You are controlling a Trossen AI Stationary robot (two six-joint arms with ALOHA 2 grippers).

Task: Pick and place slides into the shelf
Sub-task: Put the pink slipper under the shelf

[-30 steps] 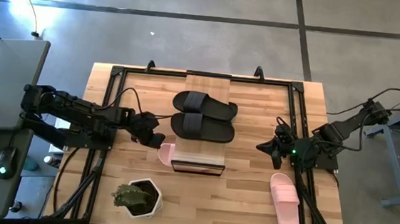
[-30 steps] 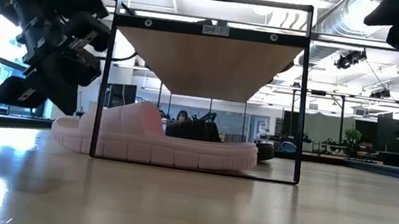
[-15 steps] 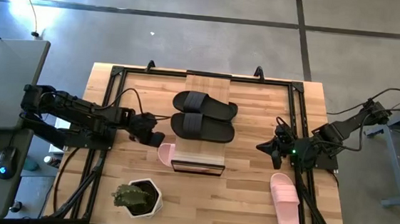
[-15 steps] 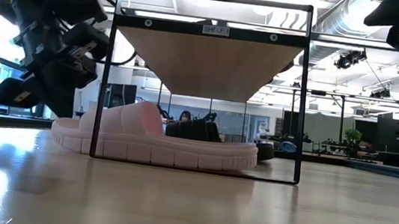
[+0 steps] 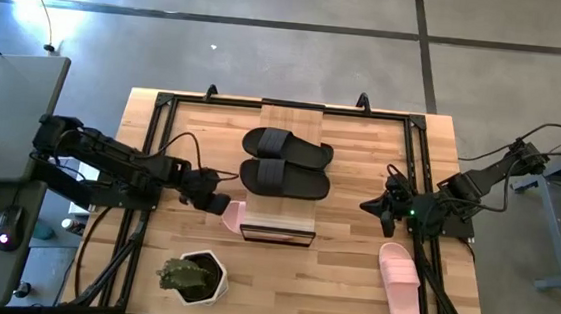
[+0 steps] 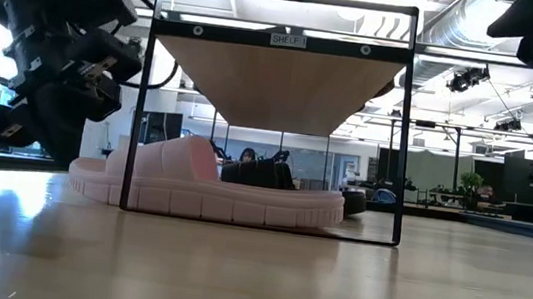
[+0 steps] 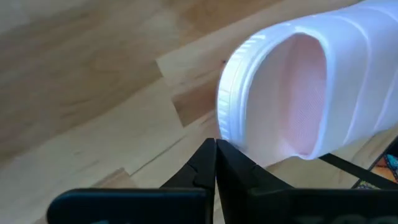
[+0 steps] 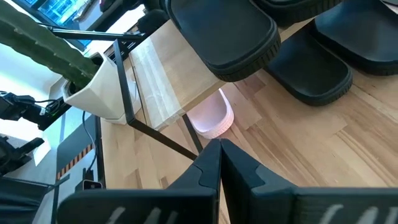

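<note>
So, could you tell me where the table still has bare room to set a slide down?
Bare wood lies between the potted plant and the loose pink slide, in front of the shelf. The shelf top is crowded with two black slides, and the left pincer sits at the tucked pink slide.

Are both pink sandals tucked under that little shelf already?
No. From above, one pink slide lies out on the table near the right arm, well clear of the shelf.
</note>
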